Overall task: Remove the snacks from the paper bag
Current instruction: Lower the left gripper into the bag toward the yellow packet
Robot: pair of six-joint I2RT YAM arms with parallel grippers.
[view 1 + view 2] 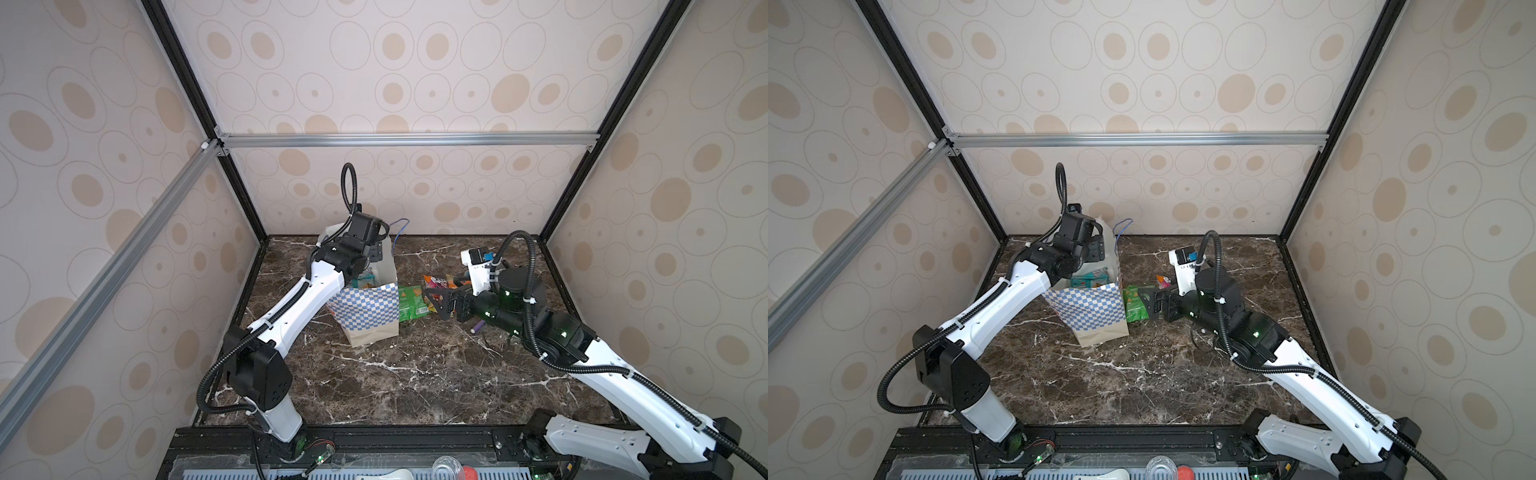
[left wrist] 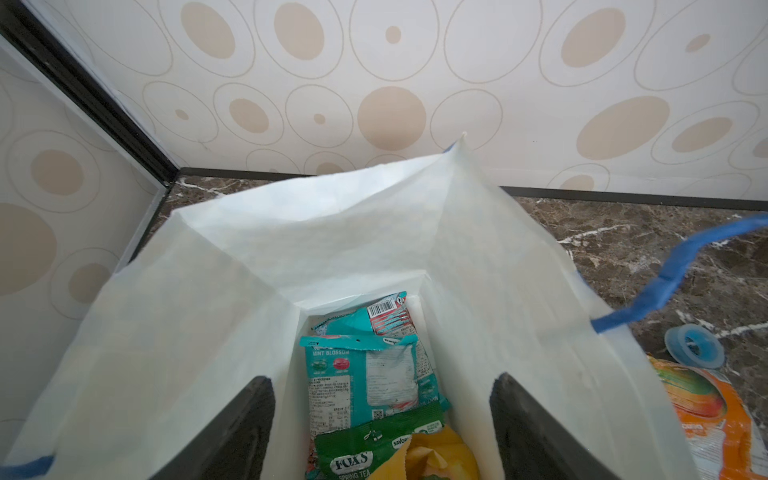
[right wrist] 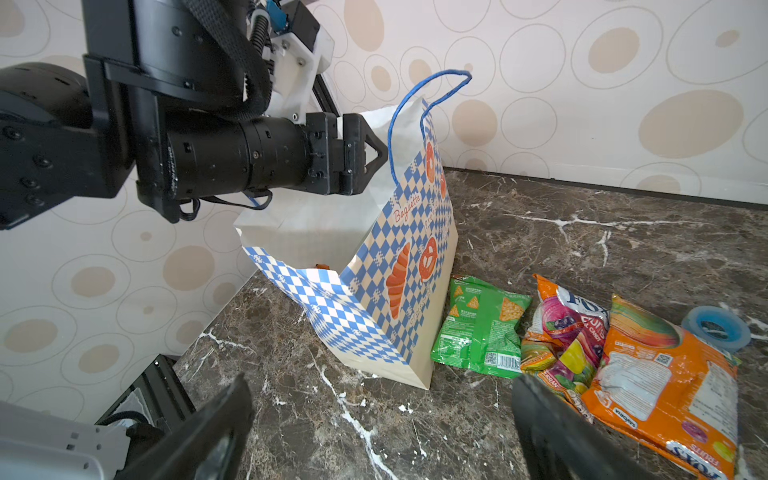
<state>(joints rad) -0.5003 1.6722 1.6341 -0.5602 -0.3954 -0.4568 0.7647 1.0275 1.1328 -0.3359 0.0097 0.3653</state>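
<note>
The left gripper [image 2: 382, 378] hangs at the mouth of the paper bag [image 3: 374, 299], fingers [image 2: 237, 428] spread wide and empty — perhaps brushing its walls. Snacks [image 2: 365, 374] lie inside. The right gripper [image 3: 382, 386] — agape, holding nothing — hovers beside the bag, near a green packet [image 3: 482, 328].

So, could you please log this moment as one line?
left hand open at paper bag mouth | right hand open, empty | teal packet inside | green packet out on table

Both end effectors [image 2: 380, 376] [image 3: 378, 377], jaws wide apart
</note>
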